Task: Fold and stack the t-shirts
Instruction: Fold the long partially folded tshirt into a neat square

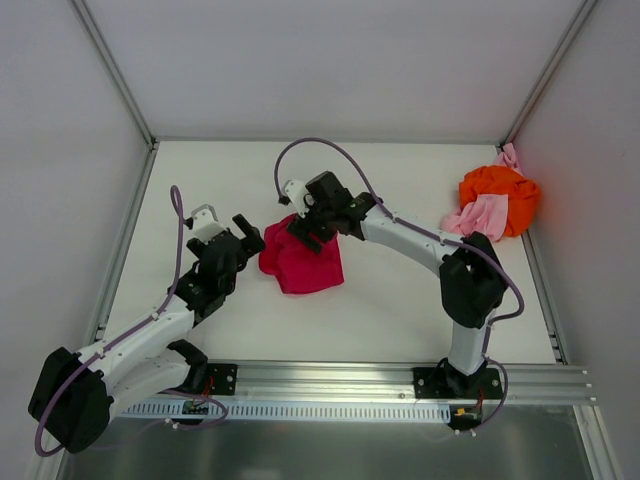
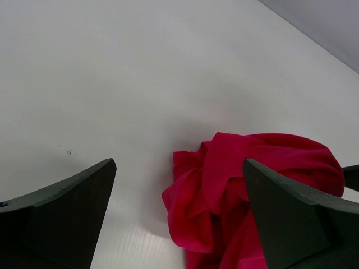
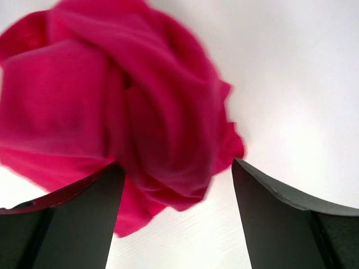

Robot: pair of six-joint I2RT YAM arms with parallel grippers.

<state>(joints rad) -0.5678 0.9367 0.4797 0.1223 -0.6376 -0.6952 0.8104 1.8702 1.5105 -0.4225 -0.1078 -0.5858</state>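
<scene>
The crimson t-shirt (image 1: 300, 262) lies crumpled in a heap at the table's middle. It also shows in the left wrist view (image 2: 235, 190) and in the right wrist view (image 3: 112, 106). My left gripper (image 1: 245, 235) is open just left of the heap, with the cloth's edge between its fingers. My right gripper (image 1: 303, 232) is open over the heap's far top edge, holding nothing. The orange t-shirt (image 1: 498, 195) and the pale pink t-shirt (image 1: 480, 215) lie bunched together at the far right.
The white table (image 1: 400, 300) is walled by grey panels at the back and both sides. A metal rail (image 1: 400, 380) runs along the near edge with both arm bases on it.
</scene>
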